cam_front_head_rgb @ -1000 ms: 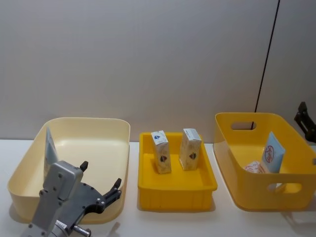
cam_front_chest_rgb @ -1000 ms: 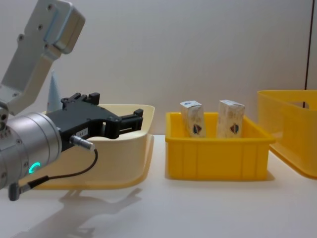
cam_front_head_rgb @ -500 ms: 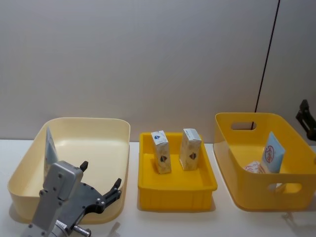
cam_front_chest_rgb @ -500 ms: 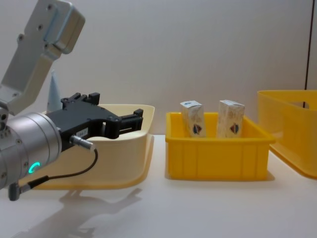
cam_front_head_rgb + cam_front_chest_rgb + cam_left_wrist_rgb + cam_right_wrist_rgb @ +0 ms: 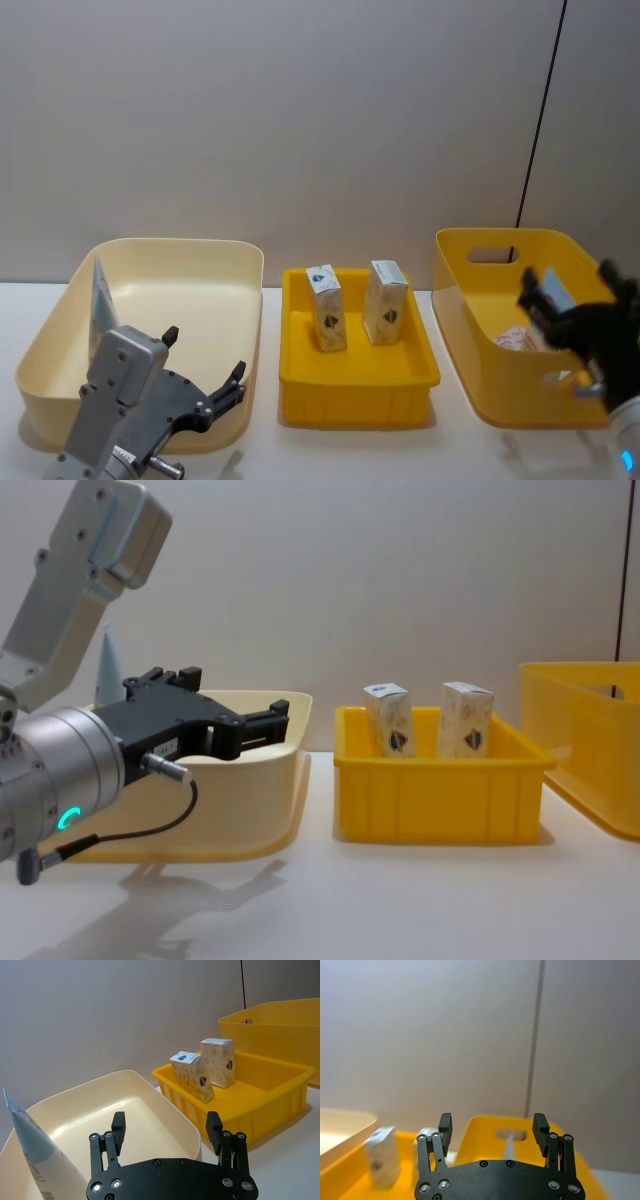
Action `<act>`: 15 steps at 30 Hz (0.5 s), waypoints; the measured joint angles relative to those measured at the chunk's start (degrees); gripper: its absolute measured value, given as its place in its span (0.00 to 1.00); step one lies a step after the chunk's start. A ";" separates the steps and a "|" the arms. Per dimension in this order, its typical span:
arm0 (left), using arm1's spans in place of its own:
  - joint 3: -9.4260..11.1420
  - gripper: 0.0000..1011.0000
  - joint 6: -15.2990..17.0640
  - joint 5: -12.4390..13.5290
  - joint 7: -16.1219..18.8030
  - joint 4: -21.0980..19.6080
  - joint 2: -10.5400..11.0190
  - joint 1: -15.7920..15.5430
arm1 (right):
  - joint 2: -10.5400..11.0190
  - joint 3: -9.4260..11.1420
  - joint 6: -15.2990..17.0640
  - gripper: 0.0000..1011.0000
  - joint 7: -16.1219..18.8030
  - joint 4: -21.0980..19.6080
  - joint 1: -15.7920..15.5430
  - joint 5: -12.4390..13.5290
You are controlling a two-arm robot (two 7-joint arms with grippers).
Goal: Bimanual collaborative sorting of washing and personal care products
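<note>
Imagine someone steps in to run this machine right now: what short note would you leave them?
Left gripper: jaws open, empty, at the near rim of the cream bin.
Right gripper: jaws open, empty, in front of the big yellow bin on the right.
Things: one light-blue tube leans in the cream bin; another tube stands in the big yellow bin, with something small and white beside it that I cannot identify. Two cartons stand in the small yellow tray in the middle.
Done: tubes already sit in the side bins.
Left: probably the two cartons, though which bin each belongs in is unclear.
</note>
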 joint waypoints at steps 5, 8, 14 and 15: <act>0.00 0.99 0.00 0.01 0.00 0.00 0.00 0.00 | 2.01 -3.97 1.15 0.99 0.71 -0.93 -2.74 2.55; 0.00 0.99 0.00 0.00 0.00 0.00 0.00 0.00 | 3.09 -6.09 1.82 0.99 1.16 -1.45 -4.20 3.89; 0.00 0.99 0.00 0.00 0.00 0.00 0.00 0.00 | 4.58 -9.02 2.74 0.99 1.73 -2.11 -6.27 5.76; 0.00 0.99 0.00 0.00 0.00 0.00 0.00 0.00 | 4.83 -9.54 2.88 0.99 1.83 -2.23 -6.63 6.10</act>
